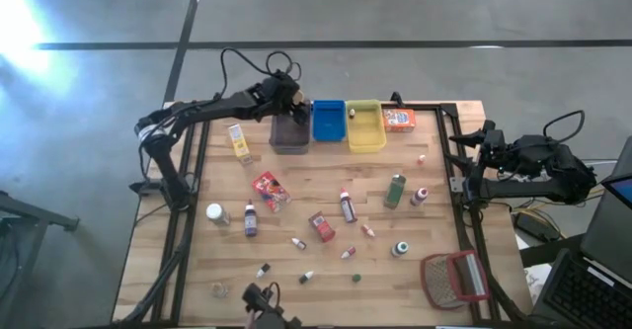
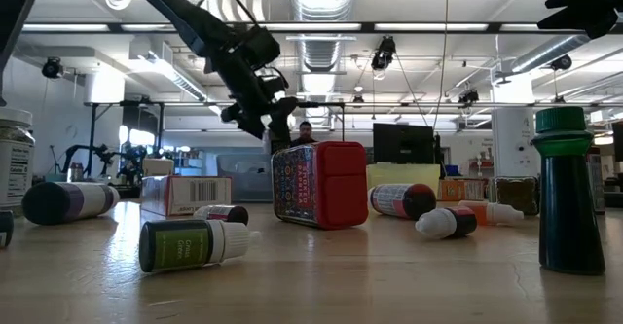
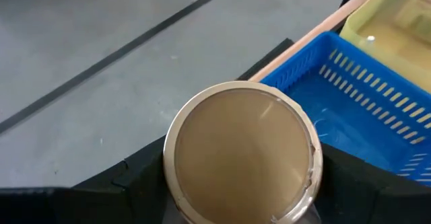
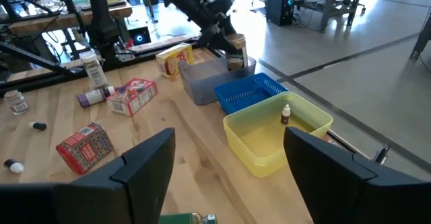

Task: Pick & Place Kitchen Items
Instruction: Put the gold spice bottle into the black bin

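Note:
My left gripper (image 1: 293, 102) is shut on a small jar with a tan lid (image 3: 241, 150), held above the far end of the grey bin (image 1: 289, 131), next to the blue bin (image 1: 328, 120). The right wrist view shows the jar (image 4: 236, 50) over the grey bin (image 4: 202, 84). My right gripper (image 4: 229, 163) waits open by the table's right edge (image 1: 464, 143), with nothing between its fingers. Small bottles, a yellow box (image 1: 238, 139), a red packet (image 1: 269, 191) and a green bottle (image 1: 395, 191) lie on the table. My left gripper pinches the jar between its two fingers, which stand on opposite sides of the jar's body just below the lid's rim (image 3: 170, 173). It comes slanting down from the table's left side. The jar is lifted clear above the grey bin, lid uppermost.
The yellow bin (image 1: 364, 126) holds one small bottle (image 4: 286, 114). An orange box (image 1: 399, 120) sits to its right at the far edge. A red-framed mesh object (image 1: 454, 278) lies at the near right corner. Bare wood shows between the scattered items.

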Robot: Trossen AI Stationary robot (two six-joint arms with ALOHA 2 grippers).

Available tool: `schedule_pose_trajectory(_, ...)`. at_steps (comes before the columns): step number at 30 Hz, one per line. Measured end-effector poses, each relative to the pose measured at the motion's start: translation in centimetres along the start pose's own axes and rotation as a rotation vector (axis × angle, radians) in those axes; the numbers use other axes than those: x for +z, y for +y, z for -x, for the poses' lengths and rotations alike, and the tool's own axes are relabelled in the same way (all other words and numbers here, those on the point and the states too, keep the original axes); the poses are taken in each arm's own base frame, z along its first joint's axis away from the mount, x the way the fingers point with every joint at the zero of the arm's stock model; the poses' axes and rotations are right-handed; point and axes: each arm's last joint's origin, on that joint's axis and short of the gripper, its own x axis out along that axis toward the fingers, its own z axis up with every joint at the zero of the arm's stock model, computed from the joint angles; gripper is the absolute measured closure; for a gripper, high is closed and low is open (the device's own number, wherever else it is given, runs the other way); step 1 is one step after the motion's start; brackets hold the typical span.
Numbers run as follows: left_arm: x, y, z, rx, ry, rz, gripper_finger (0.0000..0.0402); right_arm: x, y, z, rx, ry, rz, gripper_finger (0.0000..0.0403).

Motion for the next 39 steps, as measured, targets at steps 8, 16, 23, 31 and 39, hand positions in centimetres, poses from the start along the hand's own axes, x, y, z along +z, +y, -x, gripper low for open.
schedule_pose_trajectory(8, -1.0, -0.3, -2.0, -0.005, 0.022, 0.014, 0.0110, 0.0, 0.0, 0.0, 0.000, 0.000, 0.000, 0.0105)
schedule_pose_trajectory(16, -1.5, -0.4, -3.0, 0.003, 0.040, 0.016, 0.0108, 0.0, 0.0, 0.0, 0.001, 0.000, 0.000, 0.0082)
schedule_pose_trajectory(23, -1.5, -0.4, -2.9, 0.005, 0.044, 0.001, 0.0095, 0.0, 0.0, 0.0, 0.000, 0.000, 0.000, 0.0060)
schedule_pose_trajectory(31, -1.5, -0.4, -2.9, 0.005, 0.044, -0.011, 0.0093, 0.0, 0.0, 0.0, 0.000, 0.000, 0.000, 0.0042)
schedule_pose_trajectory(39, -1.5, -0.4, -2.9, 0.005, 0.043, -0.011, 0.0092, 0.0, 0.0, 0.0, 0.000, 0.000, 0.000, 0.0056)
